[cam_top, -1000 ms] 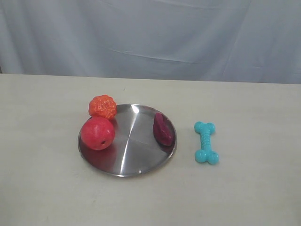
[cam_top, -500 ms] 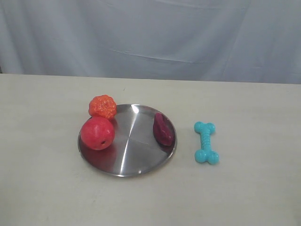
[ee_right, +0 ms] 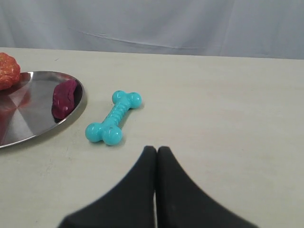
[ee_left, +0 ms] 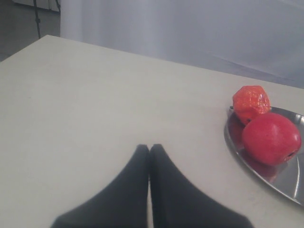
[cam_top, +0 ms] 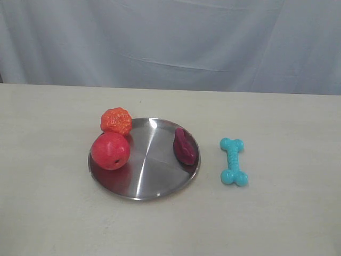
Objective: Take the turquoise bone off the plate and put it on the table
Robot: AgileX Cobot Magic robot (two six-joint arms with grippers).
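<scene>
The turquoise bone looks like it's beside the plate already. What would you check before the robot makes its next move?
1. The turquoise bone is off the plate: ok, it lies on the table, clear of the rim.
2. The left gripper is empty: ok, shut on nothing.
3. The right gripper is empty: ok, shut on nothing, short of the bone.
4. The red ball and dark red toy are on the plate: ok.
5. The orange ball is on the plate or the table: cannot tell, it sits at the rim.
</scene>
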